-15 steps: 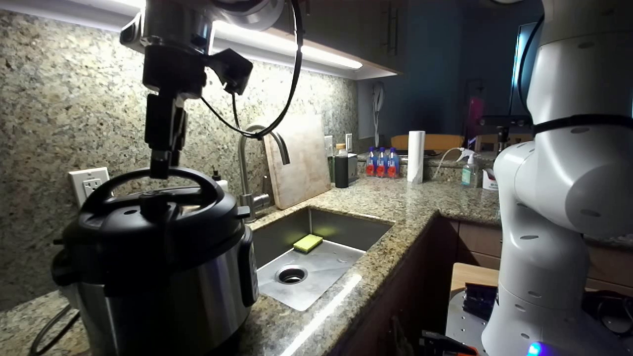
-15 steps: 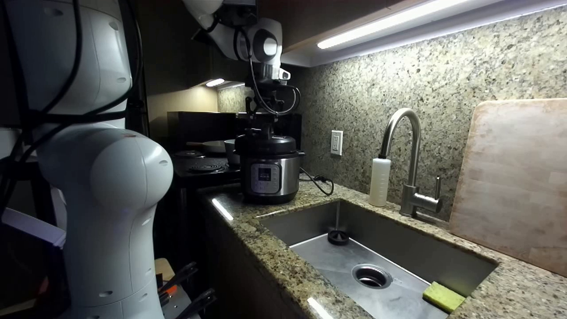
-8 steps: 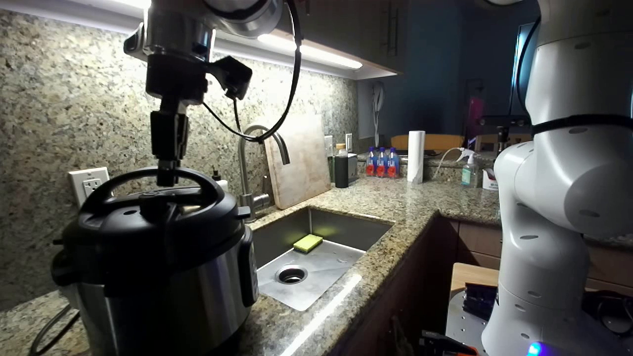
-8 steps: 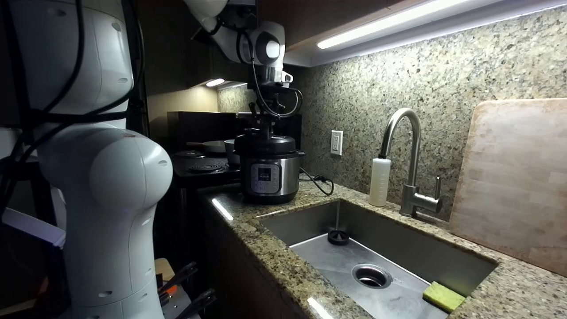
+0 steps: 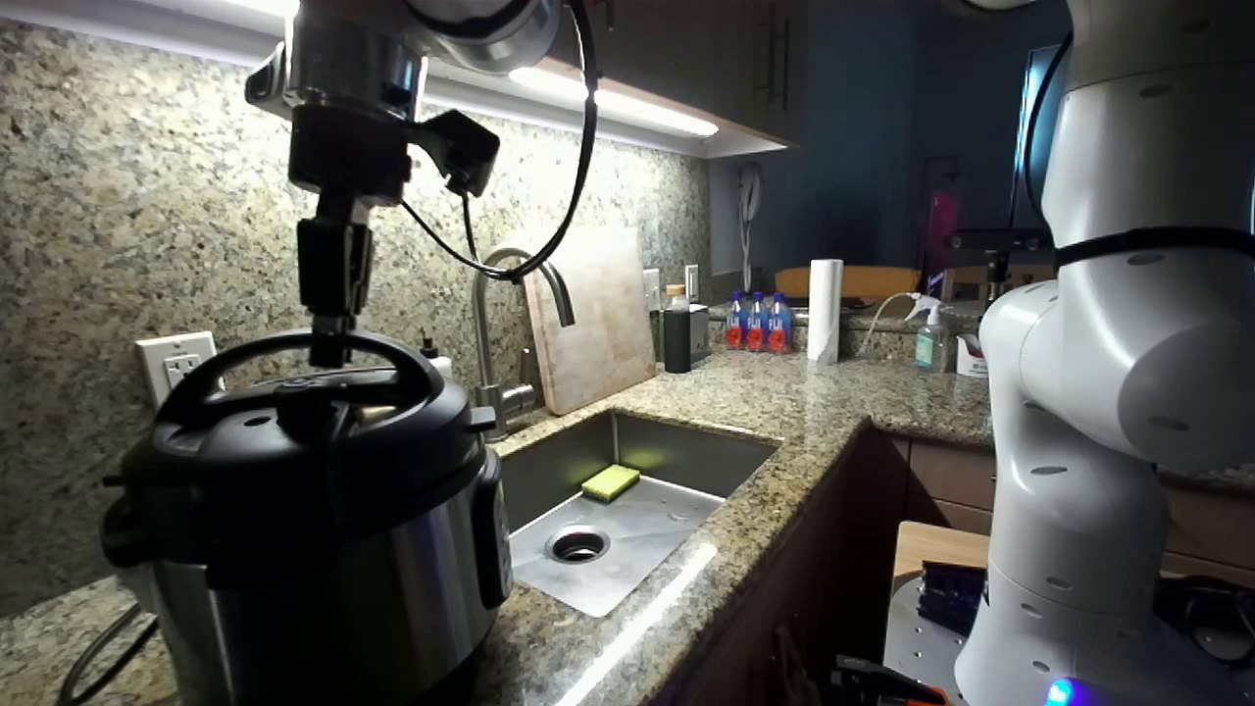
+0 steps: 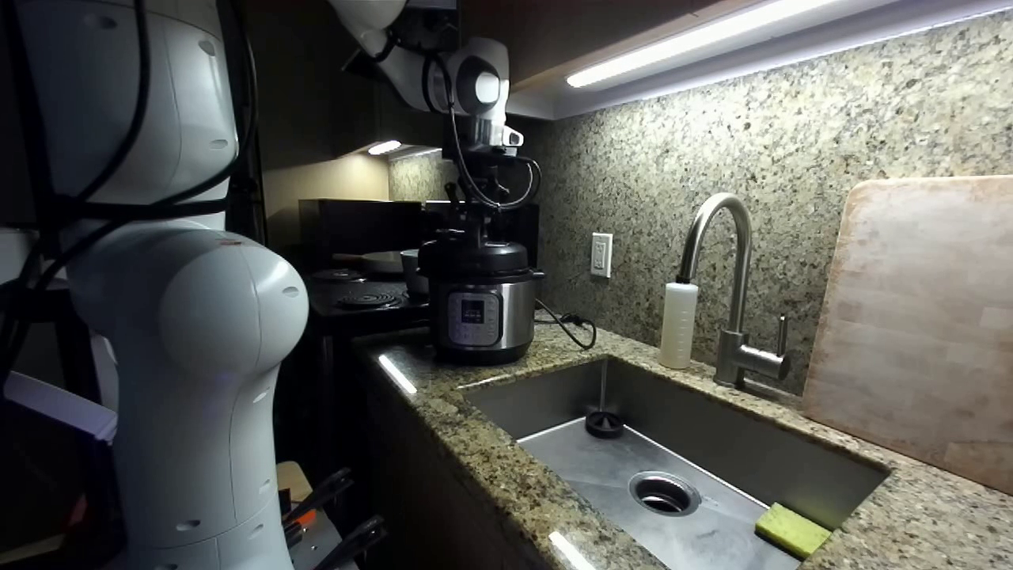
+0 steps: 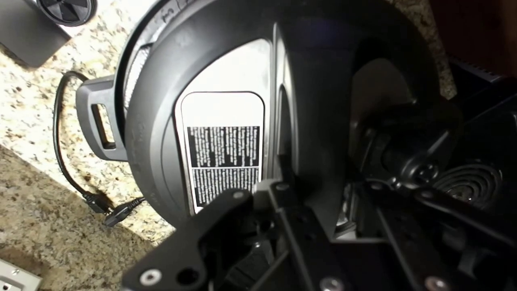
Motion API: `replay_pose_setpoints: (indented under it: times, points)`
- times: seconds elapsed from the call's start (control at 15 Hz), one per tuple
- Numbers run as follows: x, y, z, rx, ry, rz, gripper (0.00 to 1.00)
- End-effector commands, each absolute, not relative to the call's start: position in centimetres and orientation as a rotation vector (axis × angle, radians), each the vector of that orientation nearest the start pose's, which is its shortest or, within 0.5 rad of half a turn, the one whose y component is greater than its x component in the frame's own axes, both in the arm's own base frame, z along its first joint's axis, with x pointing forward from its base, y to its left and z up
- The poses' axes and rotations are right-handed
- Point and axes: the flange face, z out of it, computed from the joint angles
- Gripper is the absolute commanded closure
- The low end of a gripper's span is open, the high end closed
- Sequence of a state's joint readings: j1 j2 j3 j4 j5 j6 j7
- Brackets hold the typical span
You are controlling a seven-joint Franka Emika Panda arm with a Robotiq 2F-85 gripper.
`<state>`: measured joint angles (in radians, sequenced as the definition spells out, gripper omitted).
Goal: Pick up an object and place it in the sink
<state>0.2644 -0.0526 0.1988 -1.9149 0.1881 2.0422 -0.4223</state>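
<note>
The object is a round black domed lid (image 5: 245, 456) with an arched top handle (image 5: 417, 368). It sits level on the steel-and-black cooker in both exterior views. My gripper (image 5: 330, 350) comes straight down onto the top of that arch. From the wrist, the lid (image 7: 147, 121) fills the upper middle, and the handle (image 7: 319, 109) runs between the two fingers of my gripper (image 7: 323, 178), which is shut on it. The finger pads themselves are mostly dark. The sink (image 6: 566, 455), a steel basin with a round drain, lies beside the cooker.
The cooker body (image 6: 518, 309) stands on granite at the basin's edge, its cord (image 7: 57, 125) behind. A curved faucet (image 6: 744, 277), a white bottle (image 6: 678, 328) and a leaning board (image 6: 910, 332) line the wall. In the basin are a yellow sponge (image 6: 791, 529) and a black stopper (image 6: 604, 424).
Over the last second my gripper has dropped slightly, shifted a little along the handle and closed around it. The lid and cooker have stayed where they were.
</note>
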Motion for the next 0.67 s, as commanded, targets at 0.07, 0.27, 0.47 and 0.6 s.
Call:
replay_pose_setpoints:
  times: [0.07,0.27,0.47,0.6]
  points:
    - [48.4,26.9,55.8,-2.695,-1.201,-0.342,0.86]
    - [48.2,26.7,56.4,-2.687,-1.205,-0.351,0.86]
    - [47.8,26.5,57.1,-2.681,-1.209,-0.366,0.86]
    - [47.5,26.4,57.7,-2.677,-1.211,-0.379,0.87]
